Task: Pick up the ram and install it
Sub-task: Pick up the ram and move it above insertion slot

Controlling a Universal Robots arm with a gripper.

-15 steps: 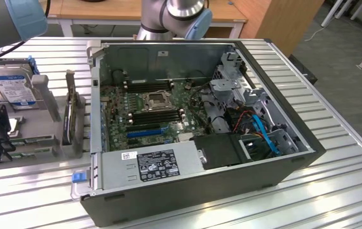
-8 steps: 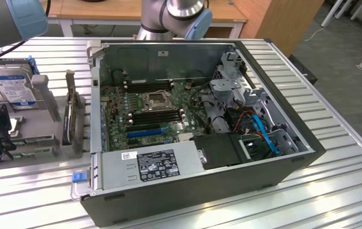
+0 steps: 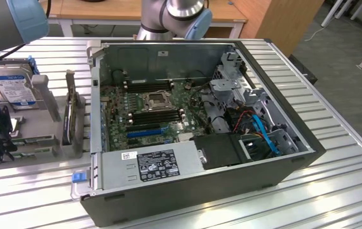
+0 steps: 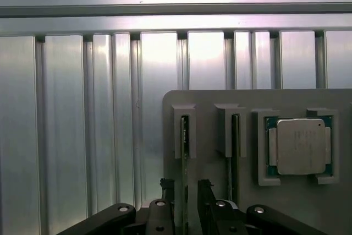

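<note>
Two thin green ram sticks (image 4: 184, 133) are seated edge-on in a grey holder (image 4: 209, 100); one is flanked by the black gripper (image 4: 186, 195), partly open.

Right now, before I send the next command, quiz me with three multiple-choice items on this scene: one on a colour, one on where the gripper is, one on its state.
1. The long slot on the motherboard is: A red; B blue; C yellow.
2. The gripper is: A over the motherboard; B over the grey holder; C over the power supply.
3. Its jaws are: A open, one each side of the ram; B shut on the ram; C shut on the processor.

Answers:
1 B: the slot shows blue in the exterior view.
2 B: the wrist view looks onto the holder's pockets.
3 A: a gap shows between each jaw and the ram's edge.
</note>
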